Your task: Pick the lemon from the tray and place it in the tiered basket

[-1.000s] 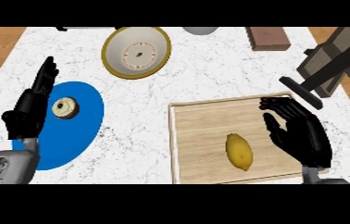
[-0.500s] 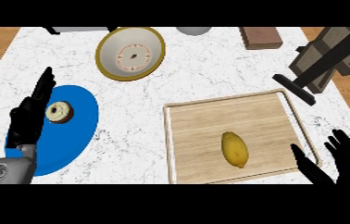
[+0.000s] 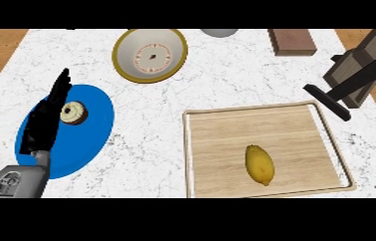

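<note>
One hand in view, my left hand (image 3: 46, 120), fingers straight and together, holding nothing, over blue plate (image 3: 88, 135), lemon (image 3: 260, 165) untouched on tray (image 3: 220, 135).

White marble counter (image 3: 220, 85) carries a wooden tray (image 3: 220, 135) at lower right; a blue plate (image 3: 95, 135) at left; a bowl (image 3: 149, 56) at the far side.

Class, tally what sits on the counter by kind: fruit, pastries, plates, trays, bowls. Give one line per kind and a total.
Fruit: 1, the lemon
Pastries: 1, the doughnut
Plates: 1, the blue plate
Trays: 1, the wooden tray
Bowls: 1, the yellow-rimmed bowl
Total: 5
</note>
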`<state>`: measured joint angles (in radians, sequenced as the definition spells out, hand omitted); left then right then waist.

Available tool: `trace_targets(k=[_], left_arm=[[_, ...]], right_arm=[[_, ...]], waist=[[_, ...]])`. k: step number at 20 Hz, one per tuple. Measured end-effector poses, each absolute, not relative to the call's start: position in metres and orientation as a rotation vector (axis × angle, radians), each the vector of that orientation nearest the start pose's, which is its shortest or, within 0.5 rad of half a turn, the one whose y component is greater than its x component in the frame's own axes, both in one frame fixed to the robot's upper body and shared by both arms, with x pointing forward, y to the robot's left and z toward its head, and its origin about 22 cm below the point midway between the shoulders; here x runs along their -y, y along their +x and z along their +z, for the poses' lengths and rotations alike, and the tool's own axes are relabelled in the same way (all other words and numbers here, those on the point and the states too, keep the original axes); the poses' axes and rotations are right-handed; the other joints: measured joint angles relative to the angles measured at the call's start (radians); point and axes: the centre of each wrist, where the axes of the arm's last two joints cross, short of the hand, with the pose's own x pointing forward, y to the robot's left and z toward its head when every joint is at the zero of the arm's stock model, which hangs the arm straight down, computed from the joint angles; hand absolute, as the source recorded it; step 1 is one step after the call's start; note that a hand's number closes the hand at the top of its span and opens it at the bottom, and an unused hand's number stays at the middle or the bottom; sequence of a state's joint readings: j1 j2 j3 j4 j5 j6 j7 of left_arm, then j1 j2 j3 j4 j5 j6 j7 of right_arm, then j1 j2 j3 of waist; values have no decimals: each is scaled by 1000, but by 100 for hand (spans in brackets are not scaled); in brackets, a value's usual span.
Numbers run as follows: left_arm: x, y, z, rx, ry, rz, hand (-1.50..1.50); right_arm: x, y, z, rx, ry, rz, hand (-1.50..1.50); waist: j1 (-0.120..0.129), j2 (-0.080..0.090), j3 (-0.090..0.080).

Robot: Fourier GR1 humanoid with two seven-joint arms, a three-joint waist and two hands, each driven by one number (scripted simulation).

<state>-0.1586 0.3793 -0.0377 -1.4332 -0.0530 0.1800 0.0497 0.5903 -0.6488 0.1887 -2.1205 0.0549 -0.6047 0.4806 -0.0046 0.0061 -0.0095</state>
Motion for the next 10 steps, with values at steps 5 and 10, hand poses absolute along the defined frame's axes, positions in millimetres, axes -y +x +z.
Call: trace_targets(k=[5, 10], left_arm=[[-291, 281, 31, 1553, 426, -244, 0], [-288, 285, 34, 1554, 412, -256, 0]], right_arm=[[290, 116, 116, 980, -700, 147, -150], [275, 139, 144, 923, -704, 205, -150]], waist=[[24, 3, 2], [42, 4, 4]])
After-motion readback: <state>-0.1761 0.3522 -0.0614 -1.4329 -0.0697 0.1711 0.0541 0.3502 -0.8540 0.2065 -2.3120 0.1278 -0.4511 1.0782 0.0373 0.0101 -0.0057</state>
